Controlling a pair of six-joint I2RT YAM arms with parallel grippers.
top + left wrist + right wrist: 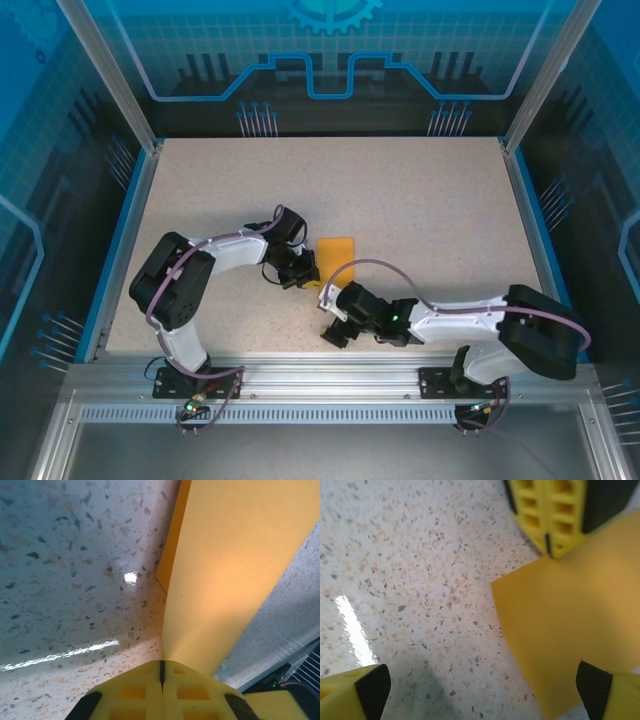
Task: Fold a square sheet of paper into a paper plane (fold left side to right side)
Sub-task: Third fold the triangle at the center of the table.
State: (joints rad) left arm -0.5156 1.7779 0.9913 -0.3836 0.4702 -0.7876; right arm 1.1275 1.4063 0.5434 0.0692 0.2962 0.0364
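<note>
The orange sheet of paper [337, 253] lies near the middle of the speckled table and looks like a narrow, folded shape with one layer raised. My left gripper [310, 281] is shut on its near-left corner. In the left wrist view the paper [235, 570] rises straight out of the closed yellow jaws of the left gripper [161, 669]. My right gripper [335, 328] stands open just in front of the paper. In the right wrist view the open right gripper [483, 690] hovers over bare table, with the paper's edge [570, 630] by the right fingertip [594, 684] and the left gripper's fingers [547, 510] pinching the far corner.
The table [420, 200] is bordered by blue rails left and right and an aluminium frame [330, 372] at the near edge. The right arm's cable [400, 285] loops above its wrist. Open surface lies behind and to the right of the paper.
</note>
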